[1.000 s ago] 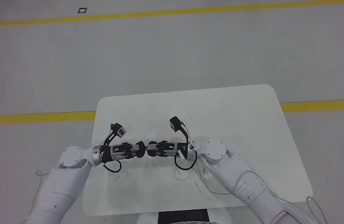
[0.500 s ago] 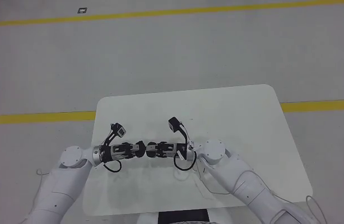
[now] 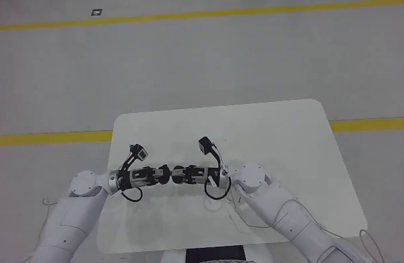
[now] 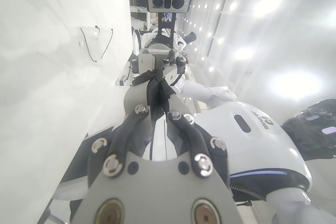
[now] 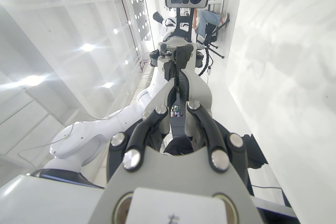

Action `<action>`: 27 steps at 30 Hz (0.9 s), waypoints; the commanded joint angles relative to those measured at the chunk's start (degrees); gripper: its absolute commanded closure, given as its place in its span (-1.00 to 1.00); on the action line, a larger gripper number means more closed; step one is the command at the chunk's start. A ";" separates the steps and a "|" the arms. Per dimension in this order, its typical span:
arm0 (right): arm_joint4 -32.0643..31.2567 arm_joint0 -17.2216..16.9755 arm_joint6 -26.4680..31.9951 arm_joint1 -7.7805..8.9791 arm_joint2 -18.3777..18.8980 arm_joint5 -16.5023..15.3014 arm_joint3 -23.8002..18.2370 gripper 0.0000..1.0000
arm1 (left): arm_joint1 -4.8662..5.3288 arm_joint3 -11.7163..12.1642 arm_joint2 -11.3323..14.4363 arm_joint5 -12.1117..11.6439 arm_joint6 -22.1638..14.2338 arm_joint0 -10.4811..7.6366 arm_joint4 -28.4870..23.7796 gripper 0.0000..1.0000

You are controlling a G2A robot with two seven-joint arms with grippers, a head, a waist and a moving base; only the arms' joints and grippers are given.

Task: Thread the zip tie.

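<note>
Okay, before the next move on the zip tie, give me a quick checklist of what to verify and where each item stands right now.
1. Hold of the left gripper on the zip tie: ok, it is closed on the black strap.
2. Hold of the right gripper: ok, it pinches the toothed strip.
3. Alignment: ok, the two meet tip to tip above the table in the top view.
4. Tail entered in the head: cannot tell, the join is hidden between the tips.
5. Strap free of twist: cannot tell.
</note>
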 commanded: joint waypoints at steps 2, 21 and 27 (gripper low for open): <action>0.21 -0.12 -0.28 0.12 0.39 -0.17 0.05 -1.00 | 0.07 -0.14 -0.35 0.00 -0.06 0.14 -0.08 1.00; 1.05 -3.05 -4.04 1.13 3.70 -0.87 -1.46 -1.00 | 0.15 -0.73 -0.58 0.12 -1.13 0.50 -0.19 1.00; 1.05 -3.05 -4.04 1.13 3.70 -0.87 -1.46 -1.00 | 0.15 -0.73 -0.58 0.12 -1.13 0.50 -0.19 1.00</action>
